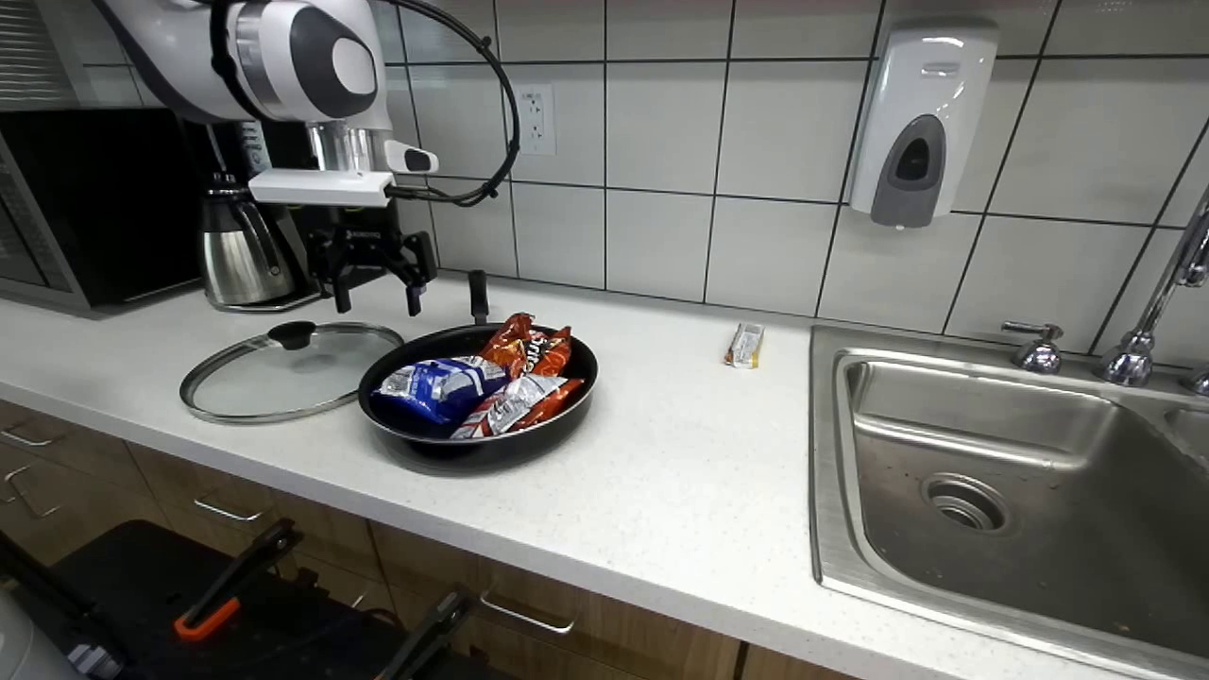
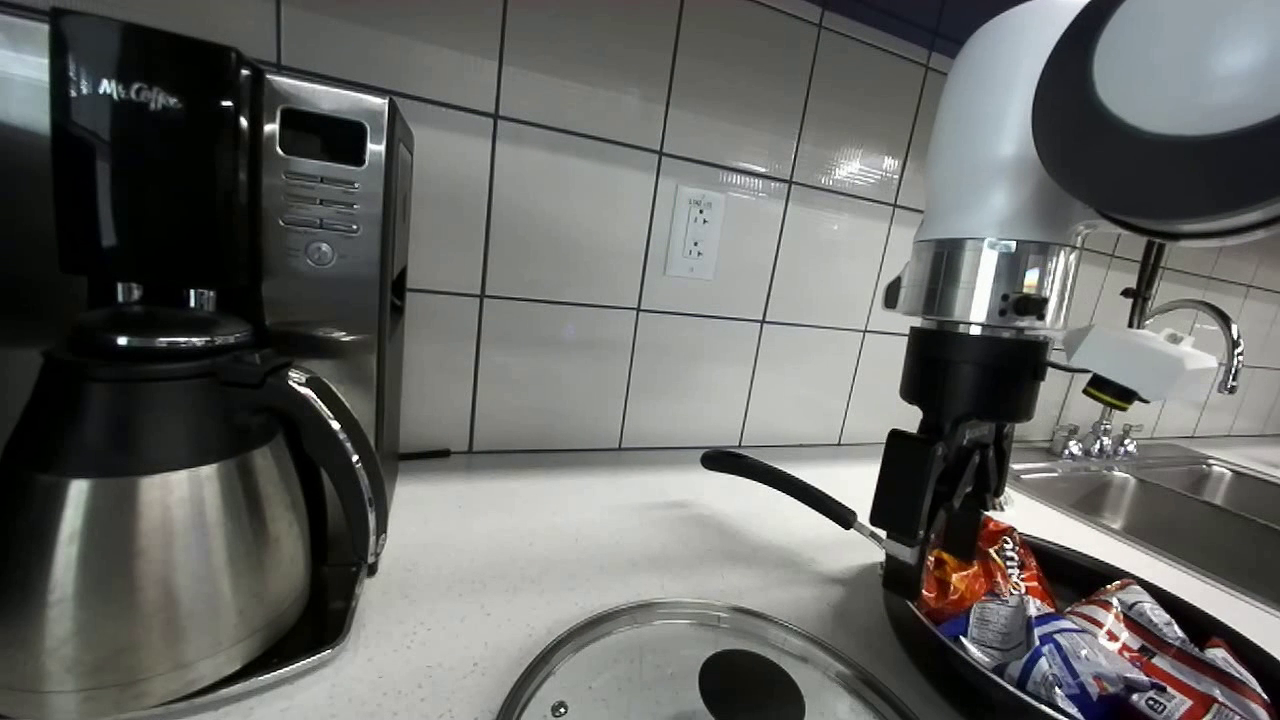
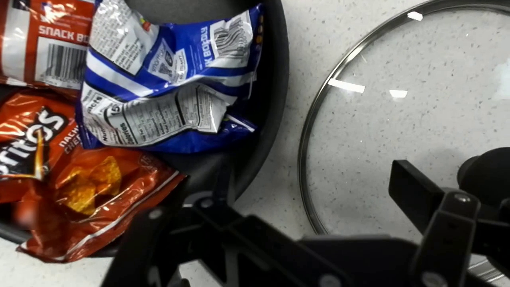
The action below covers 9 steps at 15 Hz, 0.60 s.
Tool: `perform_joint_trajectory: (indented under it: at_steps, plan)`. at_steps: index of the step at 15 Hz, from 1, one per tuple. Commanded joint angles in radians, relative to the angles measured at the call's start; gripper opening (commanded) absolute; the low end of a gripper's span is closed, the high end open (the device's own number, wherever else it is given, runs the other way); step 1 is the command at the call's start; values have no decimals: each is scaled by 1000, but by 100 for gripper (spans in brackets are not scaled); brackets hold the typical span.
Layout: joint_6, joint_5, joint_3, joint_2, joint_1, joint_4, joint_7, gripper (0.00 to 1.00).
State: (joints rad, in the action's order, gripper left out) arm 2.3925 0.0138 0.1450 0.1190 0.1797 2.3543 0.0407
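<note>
Big room ran between pan and sink, just a small packet on the counter in the way! On the pan's other side, the lid crowded close, knob up.

A kitchen, shown by the rectangular stainless-steel sink, tall black-and-silver coffee maker and long speckled white worktop.

Left of the jaws in an exterior view, a black plastic coffee maker reads "Mr. Coffee"; lower than the jaws, a glossy orange foil bag reads "ritos", a red-and-white foil bag "SNACK BO", a crumpled blue foil bag "Calories".
</note>
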Motion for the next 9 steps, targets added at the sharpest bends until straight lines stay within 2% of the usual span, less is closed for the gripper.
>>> perform_joint_trajectory:
  at_steps: [1, 9]
  plan:
    - [12, 1, 21, 18, 2, -47, 42, 100]
    - [19, -3, 81, 140, 33, -181, 135, 100]
